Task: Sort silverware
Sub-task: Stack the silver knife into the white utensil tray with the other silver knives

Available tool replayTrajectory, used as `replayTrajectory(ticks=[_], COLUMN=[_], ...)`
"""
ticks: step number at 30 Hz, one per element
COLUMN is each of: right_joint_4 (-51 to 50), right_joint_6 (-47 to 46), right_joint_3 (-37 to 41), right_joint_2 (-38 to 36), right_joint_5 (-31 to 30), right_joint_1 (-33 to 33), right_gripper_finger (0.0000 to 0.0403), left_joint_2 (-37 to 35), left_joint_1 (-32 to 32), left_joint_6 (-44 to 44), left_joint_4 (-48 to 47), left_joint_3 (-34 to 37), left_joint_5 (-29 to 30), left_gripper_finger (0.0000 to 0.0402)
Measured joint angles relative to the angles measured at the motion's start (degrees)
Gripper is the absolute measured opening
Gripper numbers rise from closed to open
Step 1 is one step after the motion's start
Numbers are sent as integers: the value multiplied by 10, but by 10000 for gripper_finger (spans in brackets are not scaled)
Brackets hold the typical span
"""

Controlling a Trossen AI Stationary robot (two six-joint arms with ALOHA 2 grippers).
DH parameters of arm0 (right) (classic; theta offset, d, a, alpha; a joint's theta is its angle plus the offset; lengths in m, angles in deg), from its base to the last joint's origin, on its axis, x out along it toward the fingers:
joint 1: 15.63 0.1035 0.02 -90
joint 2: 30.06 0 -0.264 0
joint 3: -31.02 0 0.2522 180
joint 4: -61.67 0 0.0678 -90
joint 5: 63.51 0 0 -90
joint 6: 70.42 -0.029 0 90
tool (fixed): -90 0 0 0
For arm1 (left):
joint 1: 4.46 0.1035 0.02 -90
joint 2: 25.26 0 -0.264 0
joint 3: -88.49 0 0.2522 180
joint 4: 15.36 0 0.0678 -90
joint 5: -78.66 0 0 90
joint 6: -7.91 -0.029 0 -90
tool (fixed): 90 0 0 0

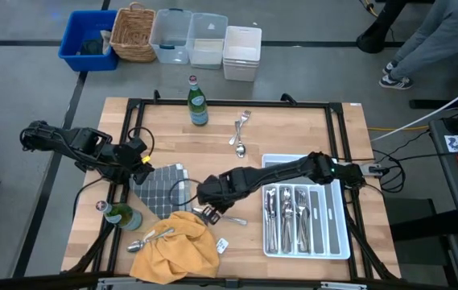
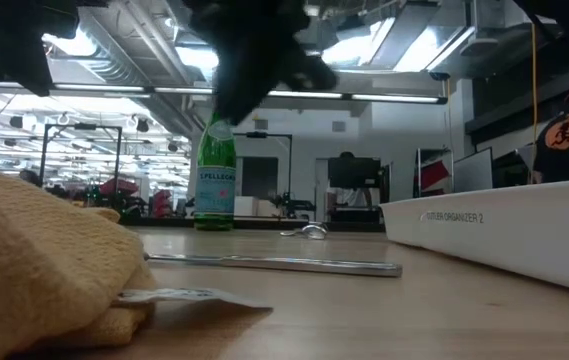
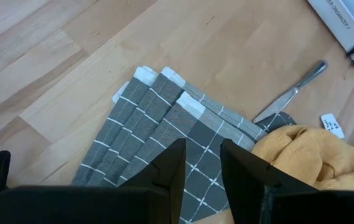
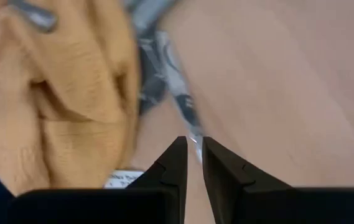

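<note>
A silver knife [image 1: 233, 218] lies flat on the wooden table between the yellow cloth [image 1: 174, 248] and the white tray [image 1: 293, 167]; the low view shows its whole length on the wood [image 2: 274, 263]. My right gripper [image 4: 191, 144] hangs above the knife's end nearest the cloth, its fingers shut to a narrow slit and pointing down, with nothing in them. A spoon [image 1: 150, 238] rests on the yellow cloth. A fork [image 1: 245, 121] and a spoon [image 1: 240, 148] lie at the far middle. The tray holds several pieces of silverware [image 1: 289, 213]. My left gripper [image 3: 203, 149] waits open above the grey checked cloth [image 3: 158, 124].
A green bottle [image 1: 198, 103] stands upright at the far edge, and another [image 1: 124, 216] stands near the left edge beside the yellow cloth. A small white tag [image 1: 221, 244] lies next to that cloth. Bins and a basket [image 1: 133, 34] stand on the floor beyond the table.
</note>
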State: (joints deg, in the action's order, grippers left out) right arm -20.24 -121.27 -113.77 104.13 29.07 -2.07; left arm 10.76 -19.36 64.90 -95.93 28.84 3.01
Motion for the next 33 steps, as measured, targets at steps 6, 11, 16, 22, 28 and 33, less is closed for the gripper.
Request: replayTrajectory(ticks=[6,11,16,22,28,33], right_joint_4=[96,96,123,176,178,178], right_joint_6=[63,64,79,150,193,198], right_joint_3=[44,88,140,171,174,175], right_joint_2=[0,0,1,1,1,1], right_joint_5=[12,29,37,46,-2,-12], right_joint_1=[7,7,14,16,19,26], right_gripper_finger=[51,62,107,148,154,154], left_joint_2=[0,0,0,0,0,0], left_joint_1=[0,0,0,0,0,0], left_joint_6=[0,0,0,0,1,2], left_joint_4=[0,0,0,0,0,0], left_joint_3=[0,0,0,0,0,0], left_joint_5=[0,0,0,0,0,0], left_gripper_finger=[88,88,88,88,88,88])
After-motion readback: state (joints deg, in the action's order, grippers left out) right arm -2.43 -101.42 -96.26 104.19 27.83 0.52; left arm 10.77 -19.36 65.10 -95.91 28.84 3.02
